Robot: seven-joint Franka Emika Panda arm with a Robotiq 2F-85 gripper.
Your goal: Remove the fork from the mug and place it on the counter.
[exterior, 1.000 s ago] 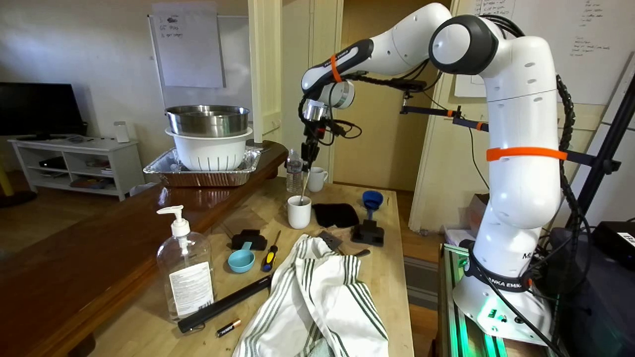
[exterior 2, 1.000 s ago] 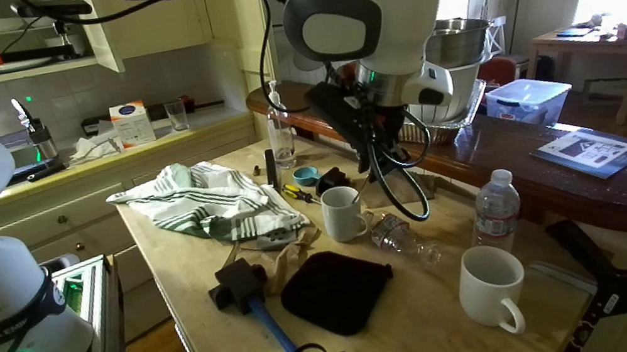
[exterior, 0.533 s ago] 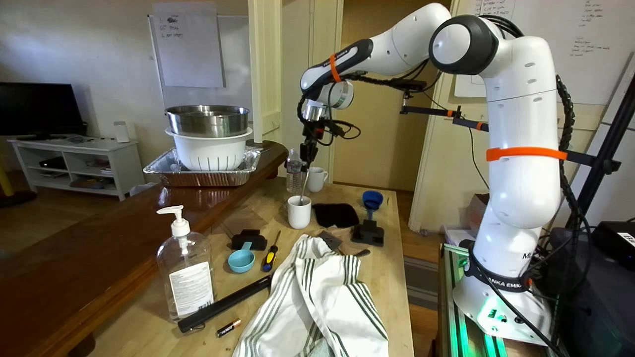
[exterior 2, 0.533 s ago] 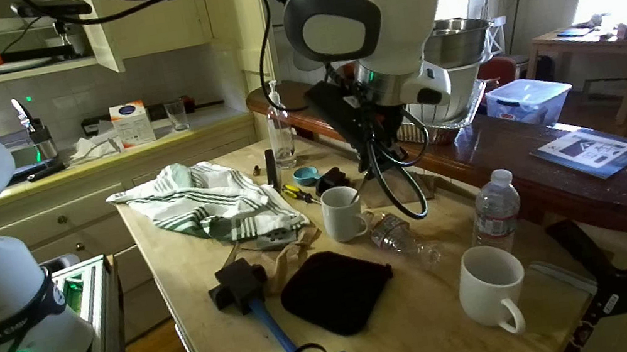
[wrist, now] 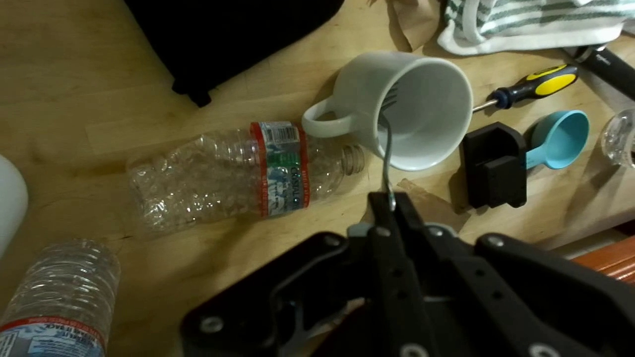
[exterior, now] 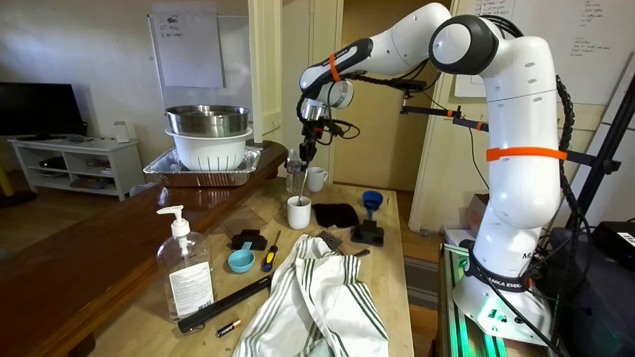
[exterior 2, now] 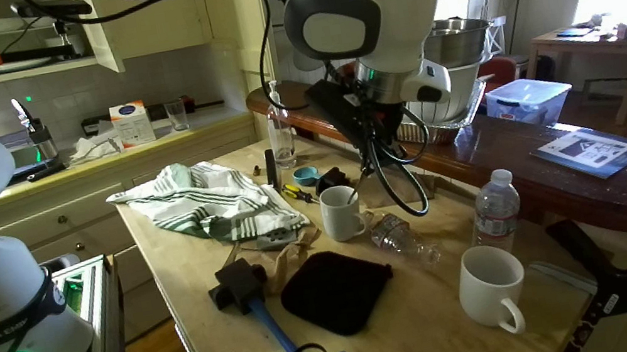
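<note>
The fork [wrist: 387,148] is thin, silvery metal. Its tines are inside the white mug [wrist: 362,89], and its handle slants out over the rim. My gripper [wrist: 393,198] is shut on the handle end. The fork also shows in both exterior views [exterior: 302,187] [exterior 2: 353,193], leaning in the mug [exterior: 299,215] [exterior 2: 341,217]. The mug stands upright on the light wooden counter [exterior: 397,302] [exterior 2: 217,326]. In an exterior view my gripper [exterior: 304,166] is above and slightly beyond the mug. In another exterior view, cables and the wrist partly hide the fingers.
A crushed bottle [wrist: 223,173] lies beside the mug. A standing bottle [exterior 2: 495,212] and another white mug [exterior 2: 491,286] are nearby. A black pouch [exterior 2: 336,293], blue ladle [exterior 2: 291,345], screwdriver [exterior: 270,255], teal scoop [exterior: 241,261] and striped towel [exterior: 317,297] lie around. A raised dark wooden ledge [exterior 2: 543,176] borders the counter.
My gripper has barely moved. The mug has shifted very slightly. The fork's tines stay inside the mug.
</note>
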